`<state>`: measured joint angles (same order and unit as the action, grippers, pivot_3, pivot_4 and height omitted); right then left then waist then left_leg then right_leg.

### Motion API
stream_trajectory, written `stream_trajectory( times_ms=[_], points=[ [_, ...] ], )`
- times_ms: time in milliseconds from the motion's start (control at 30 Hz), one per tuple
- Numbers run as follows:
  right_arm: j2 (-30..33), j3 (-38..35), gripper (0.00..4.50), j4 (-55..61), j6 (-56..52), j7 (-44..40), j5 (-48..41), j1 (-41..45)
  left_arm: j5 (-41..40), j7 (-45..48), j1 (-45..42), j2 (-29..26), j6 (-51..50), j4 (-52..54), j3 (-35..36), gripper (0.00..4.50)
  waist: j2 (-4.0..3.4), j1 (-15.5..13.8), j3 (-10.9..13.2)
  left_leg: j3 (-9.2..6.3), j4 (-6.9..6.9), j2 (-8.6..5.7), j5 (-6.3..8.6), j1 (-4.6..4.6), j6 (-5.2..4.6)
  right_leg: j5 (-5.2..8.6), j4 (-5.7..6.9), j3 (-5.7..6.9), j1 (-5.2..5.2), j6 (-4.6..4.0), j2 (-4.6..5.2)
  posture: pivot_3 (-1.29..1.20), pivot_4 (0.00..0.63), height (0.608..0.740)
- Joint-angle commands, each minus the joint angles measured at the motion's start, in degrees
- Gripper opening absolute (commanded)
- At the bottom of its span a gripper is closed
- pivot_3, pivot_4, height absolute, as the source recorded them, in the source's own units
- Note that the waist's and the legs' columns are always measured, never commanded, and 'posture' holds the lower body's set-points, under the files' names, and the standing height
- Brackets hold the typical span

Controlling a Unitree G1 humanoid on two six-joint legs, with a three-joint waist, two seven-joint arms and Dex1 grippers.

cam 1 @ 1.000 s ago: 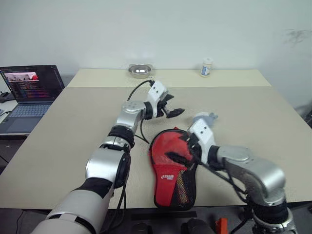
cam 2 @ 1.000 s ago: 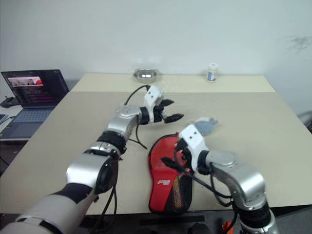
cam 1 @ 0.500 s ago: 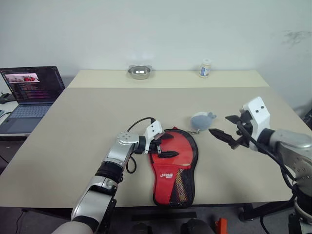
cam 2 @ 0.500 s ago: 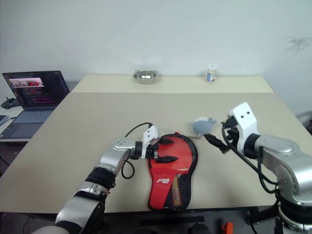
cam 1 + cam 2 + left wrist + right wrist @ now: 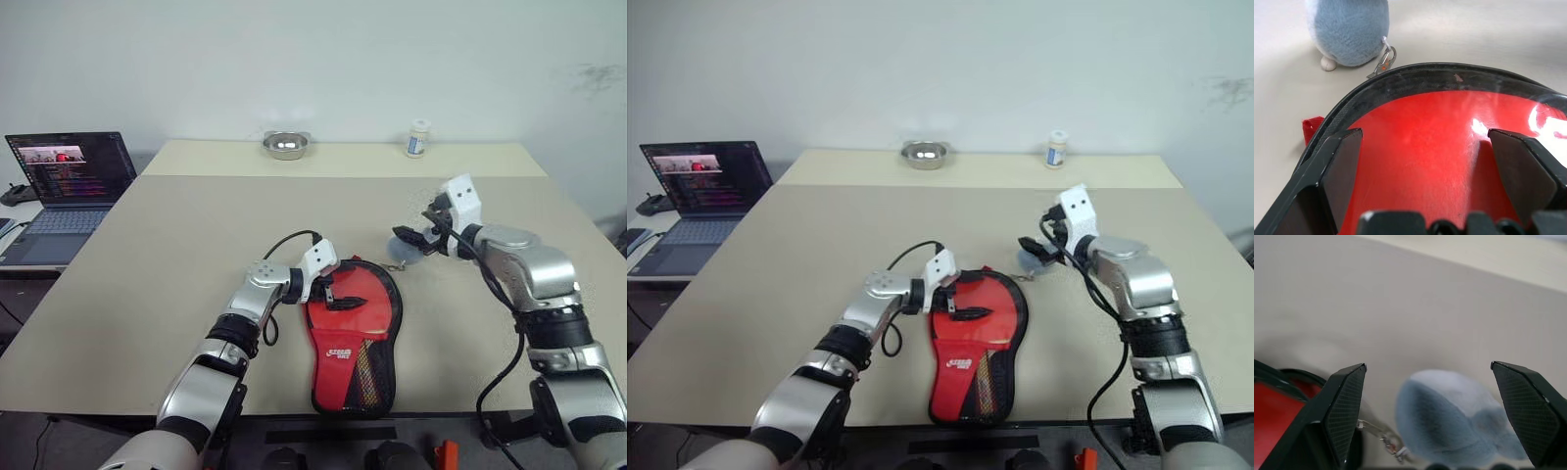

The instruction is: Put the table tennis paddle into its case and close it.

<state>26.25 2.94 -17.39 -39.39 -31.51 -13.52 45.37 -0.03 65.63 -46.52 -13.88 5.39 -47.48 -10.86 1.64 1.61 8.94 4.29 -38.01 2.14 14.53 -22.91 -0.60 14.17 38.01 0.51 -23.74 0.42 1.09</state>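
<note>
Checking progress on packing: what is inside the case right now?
The case lies unzipped at its round end, showing the table tennis paddle with its red rubber face. The handle is covered by the case's lower part.

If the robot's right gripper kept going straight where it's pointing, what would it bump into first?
Probably the blue plush keychain: it sits right ahead between the open fingers of the right gripper. How close they are is unclear.

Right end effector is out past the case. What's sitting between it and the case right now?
A small blue plush keychain, with its metal clip toward the case. The right wrist view shows it between the open right end effector's fingers.
</note>
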Motion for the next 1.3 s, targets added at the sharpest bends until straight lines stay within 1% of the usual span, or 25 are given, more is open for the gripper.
stream_trajectory(
  times_ms=[33, 133, 200, 233, 300, 567, 633, 767, 833, 933, 1067, 1300],
  points=[
    [-0.52, 0.75, 4.5, -8.09, 6.88, -1.46, 2.97, 4.01, 0.84, 0.56, 2.14, 0.27, -0.9, -0.31, -1.61, 4.47, -0.01, 0.04, 0.0, 0.0, 0.02, 0.0, 0.0, 0.0, 0.0, -0.01, 0.0, 0.0, -0.01, -0.01, 0.0, 0.0, 0.15, 0.74],
    [-1.68, 1.26, 4.5, -15.44, 10.3, -1.69, 5.01, 5.95, 0.79, 0.82, 2.7, 0.21, -1.23, 0.65, -1.77, 4.47, -0.03, 0.08, -0.01, 0.01, 0.02, 0.01, 0.0, 0.0, 0.0, -0.02, 0.0, -0.01, -0.01, -0.03, 0.0, 0.0, 0.15, 0.74],
    [-2.45, 0.83, 4.5, -18.0, 11.34, -1.29, 5.62, 6.72, 0.76, 0.88, 2.95, 0.18, -1.44, 1.07, -1.8, 4.47, -0.03, 0.07, -0.01, 0.0, 0.02, 0.02, 0.0, 0.0, 0.0, -0.02, 0.01, 0.0, -0.01, -0.05, 0.0, 0.0, 0.15, 0.74],
    [-2.84, 0.46, 4.31, -18.46, 11.53, -0.92, 5.73, 6.86, 0.81, 0.92, 3.06, 0.15, -1.46, 1.17, -1.86, 4.49, -0.03, 0.07, -0.01, 0.0, 0.02, 0.03, 0.0, 0.0, 0.0, -0.02, 0.01, 0.0, -0.01, -0.05, 0.01, 0.0, 0.15, 0.74],
    [-3.28, 0.31, 3.94, -18.56, 11.35, -0.73, 6.15, 6.91, 0.91, 1.07, 3.28, 0.07, -1.31, 1.27, -1.99, 4.5, -0.04, 0.07, -0.01, 0.0, 0.02, 0.03, 0.0, 0.0, 0.0, -0.03, 0.01, 0.0, -0.01, -0.05, 0.01, 0.0, 0.15, 0.74],
    [-3.63, 0.33, 1.34, -14.43, 9.02, 0.17, 7.07, 5.08, 1.13, 0.81, 3.42, 1.13, -0.13, -1.08, -2.15, 4.5, -0.1, 0.03, -0.05, 0.0, 0.02, 0.03, 0.0, 0.01, 0.0, -0.03, 0.02, 0.0, -0.01, -0.05, 0.04, 0.0, 0.15, 0.74],
    [-3.29, 0.02, 0.89, -11.99, 7.85, 0.81, 7.29, 4.11, 1.2, 0.88, 3.51, 1.56, 0.08, -2.4, -2.16, 4.5, -0.13, -0.01, -0.07, -0.01, 0.02, 0.03, 0.0, 0.0, 0.0, -0.03, 0.01, 0.01, 0.0, -0.05, 0.05, 0.0, 0.15, 0.74],
    [-1.98, -0.74, 0.34, -4.54, 3.59, 1.5, 7.2, 1.37, 0.8, 3.88, 4.32, 1.97, 1.22, -3.98, -2.62, 4.5, -0.25, -0.08, -0.14, 0.0, 0.02, 0.0, 0.0, 0.01, 0.0, -0.02, 0.0, 0.0, 0.02, -0.03, 0.07, 0.0, 0.15, 0.74],
    [-1.26, -1.18, 0.24, -0.57, 1.14, 1.84, 7.14, -0.22, 0.9, 5.36, 4.71, 1.92, 2.14, -4.78, -2.9, 4.5, -0.31, -0.1, -0.18, -0.01, 0.02, -0.01, 0.0, 0.01, 0.0, 0.0, -0.01, 0.01, 0.02, -0.01, 0.07, 0.0, 0.15, 0.74],
    [-0.01, -1.87, 0.22, 6.67, -3.14, 2.46, 6.85, -3.55, 1.79, 7.1, 4.65, 1.9, 4.68, -7.02, -3.42, 4.5, -0.35, -0.12, -0.22, -0.02, 0.03, -0.02, 0.01, 0.02, 0.0, 0.01, -0.02, 0.02, 0.03, 0.01, 0.08, 0.0, 0.15, 0.74],
    [0.7, -2.46, 0.22, 13.51, -7.49, 3.04, 6.44, -6.81, 2.21, 9.94, 4.32, 2.6, 7.76, -8.26, -4.09, 4.5, -0.45, -0.09, -0.3, -0.06, 0.04, -0.01, 0.01, 0.03, 0.0, 0.06, -0.03, 0.05, 0.06, 0.08, 0.07, 0.0, 0.15, 0.74],
    [1.6, -2.9, 0.22, 19.82, -11.92, 4.7, 6.34, -9.87, 6.35, 6.41, 3.6, 3.6, 13.13, -14.16, -5.86, 4.5, -0.53, -0.65, -0.49, -0.19, 0.03, -0.23, 0.01, 0.1, -0.01, 0.18, -0.08, 0.11, 0.22, 0.28, 0.22, 0.0, 0.15, 0.74]
  ],
)
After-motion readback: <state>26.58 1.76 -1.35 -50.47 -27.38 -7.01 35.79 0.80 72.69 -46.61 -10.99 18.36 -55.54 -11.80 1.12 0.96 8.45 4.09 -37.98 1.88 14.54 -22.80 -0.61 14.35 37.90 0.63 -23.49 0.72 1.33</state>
